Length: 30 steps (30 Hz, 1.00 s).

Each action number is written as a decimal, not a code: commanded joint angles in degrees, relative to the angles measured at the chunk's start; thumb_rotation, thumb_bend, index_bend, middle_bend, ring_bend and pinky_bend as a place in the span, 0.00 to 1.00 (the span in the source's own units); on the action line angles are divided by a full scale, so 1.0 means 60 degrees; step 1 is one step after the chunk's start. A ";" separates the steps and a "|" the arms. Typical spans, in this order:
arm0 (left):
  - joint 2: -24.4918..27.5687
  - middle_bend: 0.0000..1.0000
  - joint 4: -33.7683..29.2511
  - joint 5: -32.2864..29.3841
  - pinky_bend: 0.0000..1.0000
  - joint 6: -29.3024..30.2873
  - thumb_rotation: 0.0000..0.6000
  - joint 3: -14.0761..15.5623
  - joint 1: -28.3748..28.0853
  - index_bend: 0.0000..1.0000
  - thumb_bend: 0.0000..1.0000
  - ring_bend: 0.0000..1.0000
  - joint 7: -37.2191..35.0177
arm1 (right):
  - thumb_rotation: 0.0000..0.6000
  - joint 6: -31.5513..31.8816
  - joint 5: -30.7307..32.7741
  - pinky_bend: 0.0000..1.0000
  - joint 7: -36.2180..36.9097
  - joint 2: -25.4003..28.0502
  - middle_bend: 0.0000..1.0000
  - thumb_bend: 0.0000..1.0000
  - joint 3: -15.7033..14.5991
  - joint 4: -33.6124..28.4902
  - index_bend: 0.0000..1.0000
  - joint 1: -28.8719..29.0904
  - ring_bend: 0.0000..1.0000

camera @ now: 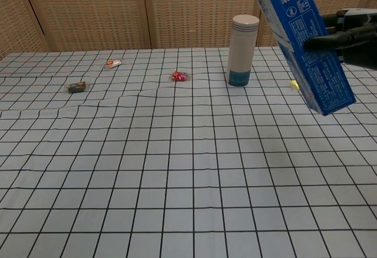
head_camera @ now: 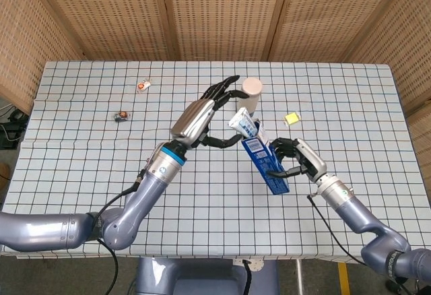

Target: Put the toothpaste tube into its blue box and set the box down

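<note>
The blue box (head_camera: 267,166) is tilted in the air above the table, its open top toward the left; the chest view shows it as well, the blue box (camera: 300,40) at the upper right. My right hand (head_camera: 293,159) grips its lower part from the right, and the right hand (camera: 347,34) has its fingers wrapped on the side. The toothpaste tube (head_camera: 242,121) is mostly inside the box, with only its white end sticking out of the top. My left hand (head_camera: 207,111) hovers just left of that end with fingers spread and holds nothing. The chest view does not show the left hand.
A white cylinder bottle (head_camera: 251,91) stands behind the box, also the bottle (camera: 242,50). A small yellow item (head_camera: 291,117) lies to the right. Candy wrappers (head_camera: 143,85) (head_camera: 121,115) lie at the far left, and a red wrapper (camera: 180,76) sits near the bottle.
</note>
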 commanded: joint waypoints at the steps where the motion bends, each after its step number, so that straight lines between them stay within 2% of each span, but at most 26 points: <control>1: 0.0180 0.00 -0.0160 0.0169 0.00 0.0048 1.00 0.0098 0.0195 0.17 0.24 0.00 -0.0201 | 1.00 0.0040 -0.0008 0.67 0.0058 0.0009 0.59 0.23 -0.0026 0.0006 0.77 0.0004 0.66; 10: 0.0999 0.00 -0.0804 0.1051 0.00 0.0338 1.00 0.0435 0.1137 0.17 0.24 0.00 -0.0912 | 1.00 0.0318 0.0033 0.67 0.0277 -0.0013 0.59 0.23 -0.0123 0.0074 0.77 -0.0094 0.66; 13: 0.1289 0.00 -0.1060 0.1461 0.00 0.0494 1.00 0.0723 0.1535 0.17 0.24 0.00 -0.1046 | 1.00 0.0536 0.0195 0.67 -0.0224 -0.0087 0.60 0.23 -0.0101 0.0332 0.77 -0.0210 0.66; 17: 0.1571 0.00 -0.1289 0.2002 0.00 0.0862 1.00 0.1253 0.2038 0.19 0.24 0.00 -0.0875 | 1.00 0.0653 0.0610 0.67 -0.1744 -0.0208 0.60 0.23 -0.0205 0.0607 0.78 -0.0446 0.66; 21: 0.1784 0.00 -0.1382 0.2653 0.00 0.1390 1.00 0.2076 0.2736 0.20 0.25 0.00 -0.0606 | 1.00 0.0752 0.1227 0.67 -0.3691 -0.0405 0.60 0.23 -0.0353 0.0866 0.78 -0.0766 0.66; 26: 0.1862 0.00 -0.1188 0.3548 0.00 0.1885 1.00 0.3014 0.3508 0.20 0.25 0.00 -0.0561 | 1.00 0.0986 0.1904 0.67 -0.6318 -0.0824 0.60 0.23 -0.0548 0.1264 0.77 -0.1106 0.66; 30: 0.1827 0.00 -0.0928 0.4254 0.00 0.2255 1.00 0.3587 0.4021 0.20 0.25 0.00 -0.0659 | 1.00 0.1162 0.2341 0.67 -0.7925 -0.1156 0.59 0.23 -0.0656 0.1533 0.77 -0.1328 0.66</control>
